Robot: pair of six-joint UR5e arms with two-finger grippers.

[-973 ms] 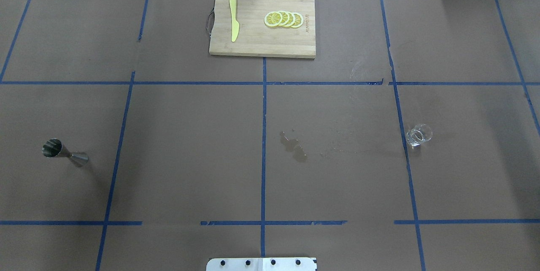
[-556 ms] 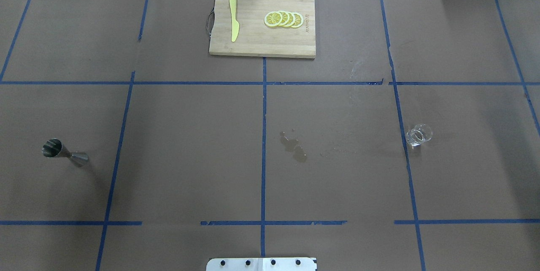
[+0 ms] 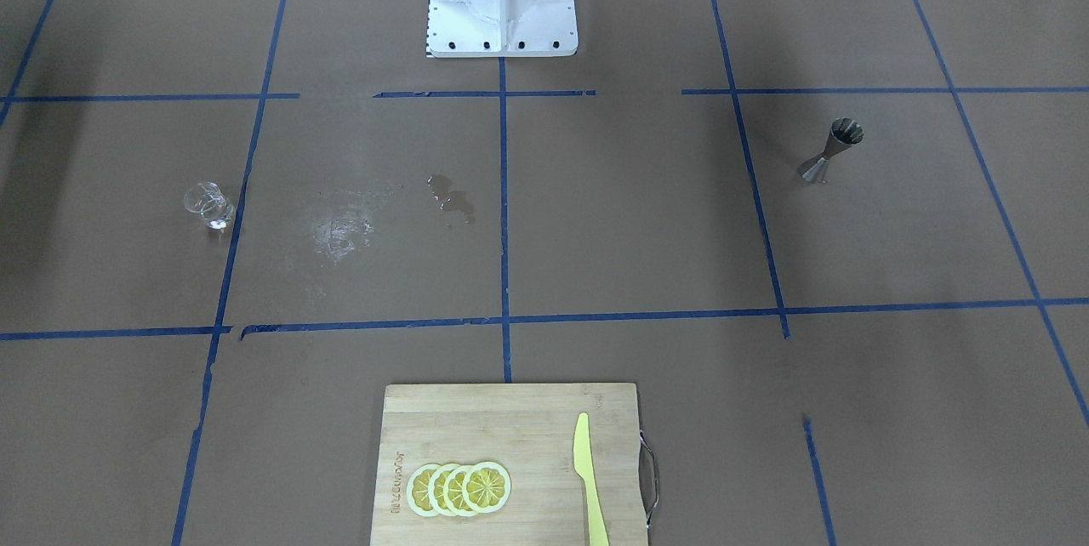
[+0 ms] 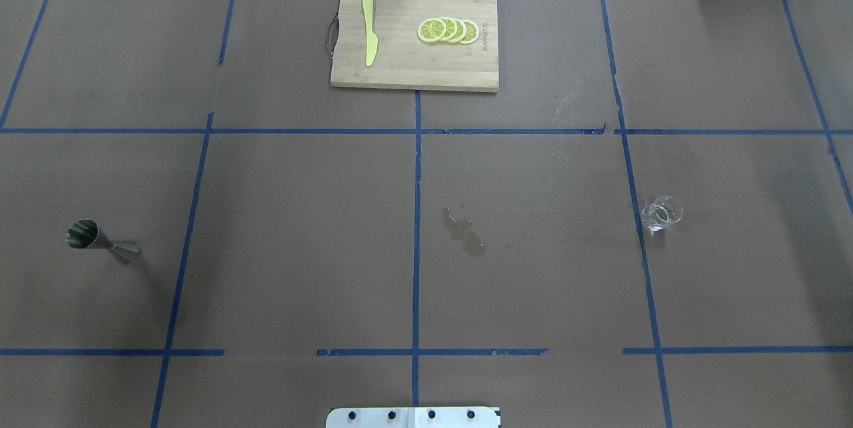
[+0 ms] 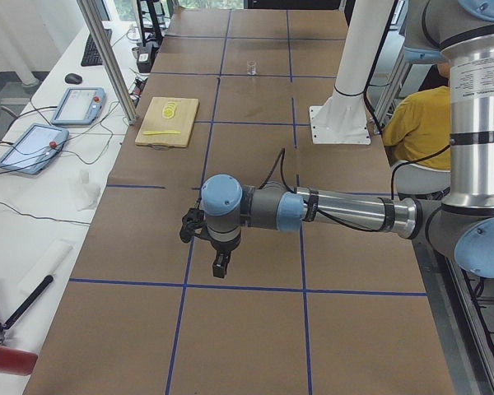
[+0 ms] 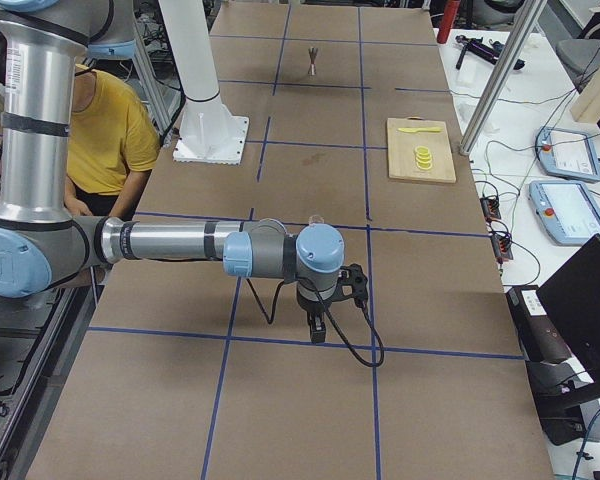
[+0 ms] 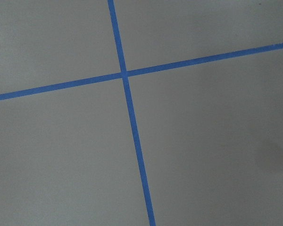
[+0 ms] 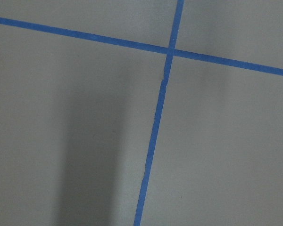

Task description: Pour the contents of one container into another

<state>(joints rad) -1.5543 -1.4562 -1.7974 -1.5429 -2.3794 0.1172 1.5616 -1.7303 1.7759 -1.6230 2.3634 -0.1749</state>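
Over the counter (image 4: 300, 248), my left pincer (image 5: 219, 265) and right pincer (image 6: 318, 328) hanging, neither touching glass cup (image 4: 661, 213) or jigger (image 4: 100, 241), spread or clenched I cannot tell.

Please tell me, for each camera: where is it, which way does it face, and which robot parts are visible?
Overhead exterior: behind the robot, looking forward and down; only the base shows.
Exterior front-facing: across the table, facing the robot; base at top.
Exterior left: table's end; left arm, left tool near.
Exterior right: opposite end; right arm, right tool near.
Left wrist: looks down on crossing tape lines; no robot part.
Right wrist: the same, plus a shadow.
Shared: overhead and front-facing both show jigger, glass cup, cutting board.
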